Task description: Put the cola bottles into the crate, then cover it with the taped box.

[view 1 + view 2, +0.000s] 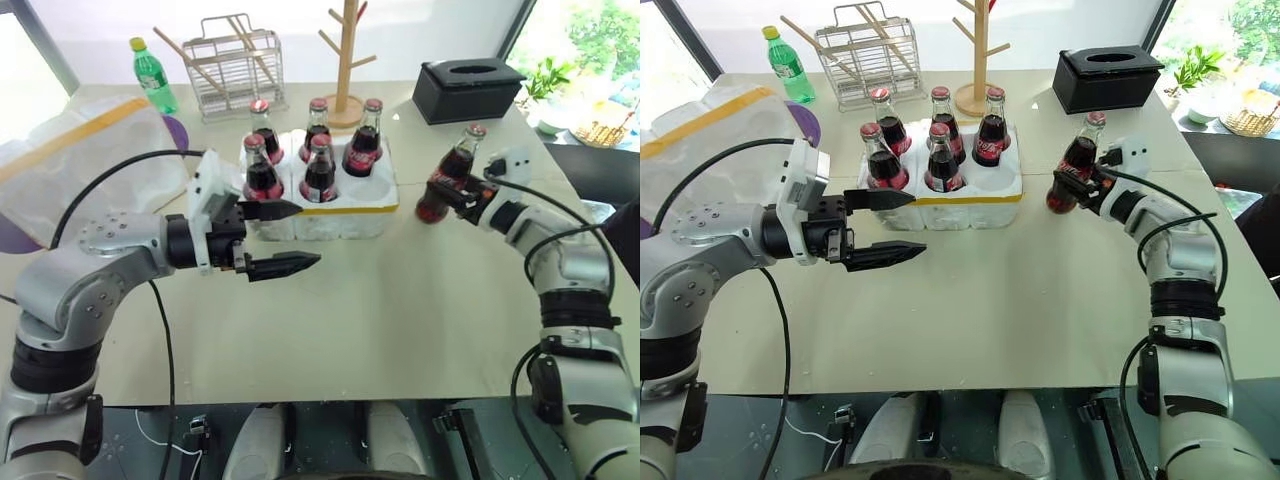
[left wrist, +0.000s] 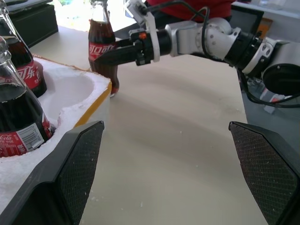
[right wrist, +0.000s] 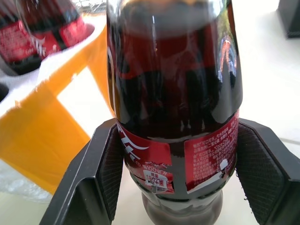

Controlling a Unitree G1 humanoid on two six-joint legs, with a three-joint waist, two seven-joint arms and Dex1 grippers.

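— Start at your left. What's over there?

— At the far left edge of the pale table [image 1: 400, 300] lies the large white foam box with the wide yellow tape stripe [image 1: 75, 160], well apart from everything I'm working on. Behind it stands a green plastic bottle with a yellow cap [image 1: 153, 76], and next to that a wire rack [image 1: 235, 62].

— And your left gripper?

— My left gripper [image 1: 285, 238] hangs just in front of the low white foam crate with round wells and a thin yellow tape band [image 1: 330, 210], its two black fingers spread wide, grasping nothing. It points across toward my right side.

— What's in the crate?

— Five small glass cola bottles with red caps and red labels [image 1: 319, 170] stand upright in its wells: three in the back row, two in the front. The front right well [image 1: 372, 187] is empty.

— And further right?

— A wooden peg stand [image 1: 347, 60] rises behind the crate. Just beside the crate's right end, the sixth cola bottle [image 1: 452, 170] is held up off the table, tilted. My right gripper [image 1: 455, 195] is clamped around its lower body, a pad on each side at the label. Behind it sits a black box with an oval slot [image 1: 468, 88], with a small potted plant [image 1: 545, 80] past the table's right corner.
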